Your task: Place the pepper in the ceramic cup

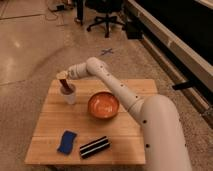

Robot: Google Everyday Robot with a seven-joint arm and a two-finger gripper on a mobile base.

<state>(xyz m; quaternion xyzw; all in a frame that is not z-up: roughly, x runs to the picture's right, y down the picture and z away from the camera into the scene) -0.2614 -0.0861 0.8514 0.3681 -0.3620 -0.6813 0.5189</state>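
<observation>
The two-finger gripper (63, 78), closed on the slender dark red-brown pepper (65, 87), holds it near-vertical, tip down, directly above the small white ceramic cup (69, 95).

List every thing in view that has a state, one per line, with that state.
claw: above the ceramic cup at the table's far left, shut on the pepper.
pepper: held roughly upright, lower end at the cup's mouth.
ceramic cup: upright on the table.
orange bowl: upright, nothing visible inside.
blue sponge: lying flat near the front edge.
striped black-and-white object: lying flat beside the sponge.
wooden table: level.
</observation>
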